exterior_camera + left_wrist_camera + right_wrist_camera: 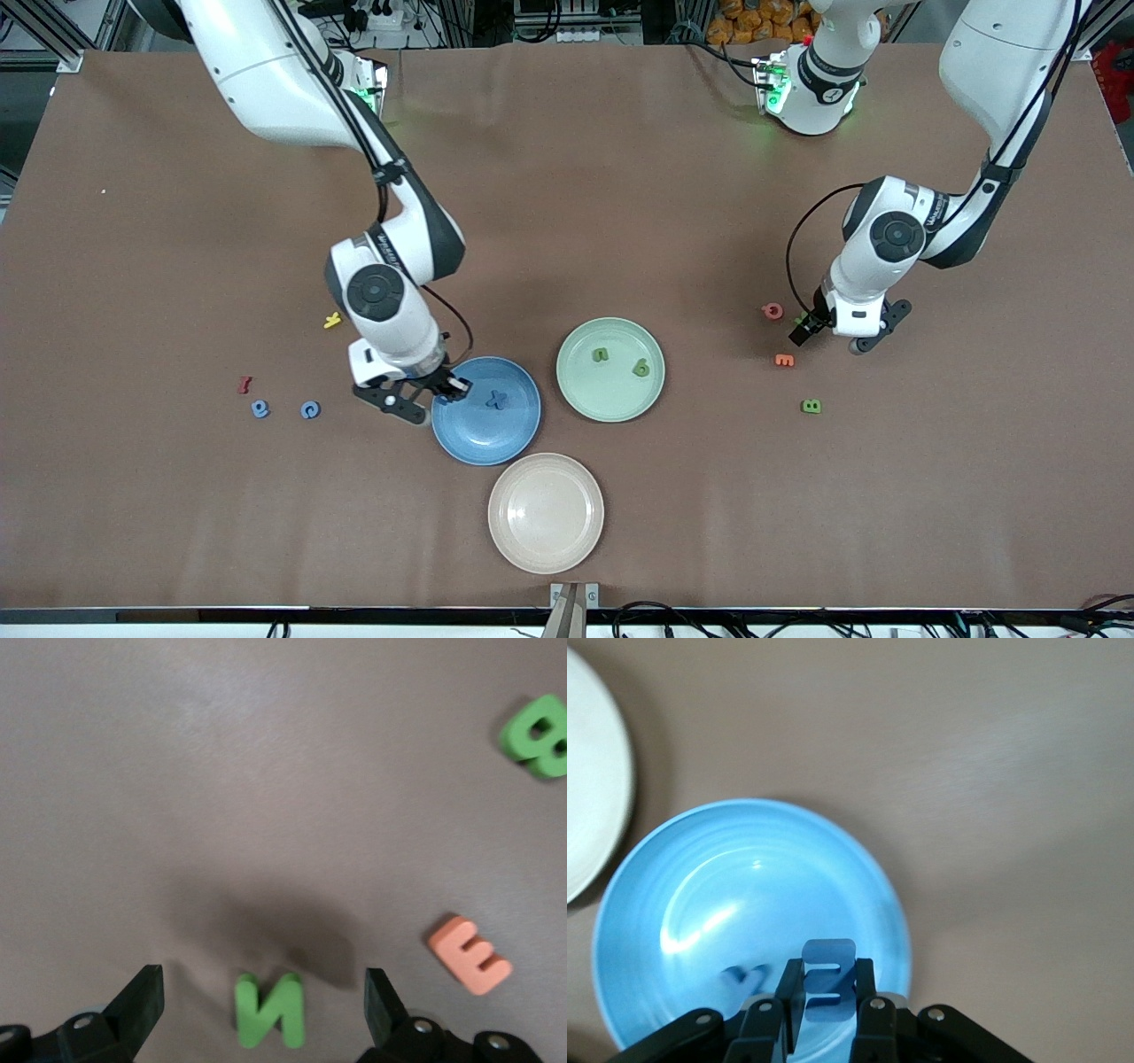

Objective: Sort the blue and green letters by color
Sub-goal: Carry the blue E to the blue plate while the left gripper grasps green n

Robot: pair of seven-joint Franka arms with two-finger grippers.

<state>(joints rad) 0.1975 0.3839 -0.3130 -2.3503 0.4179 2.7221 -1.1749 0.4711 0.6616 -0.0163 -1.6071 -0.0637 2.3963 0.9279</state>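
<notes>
Left gripper (pixel 263 997) has its two black fingers (pixel 137 1001) spread wide at the bottom of the frame, with a green N (pixel 269 1010) lying flat on the brown worktop (pixel 266 771) right between them, touching neither. An orange E (pixel 469 954) sits lower right, and a green B (pixel 537 735) is up in the top right corner.

Bare tabletop (pixel 620 204) above 3 plates (pixel 546 512)

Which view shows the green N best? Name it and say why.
The left wrist view: the green N lies plainly between the open left gripper fingers. The front view shows only a green speck beside that gripper. The right wrist view misses it.
</notes>
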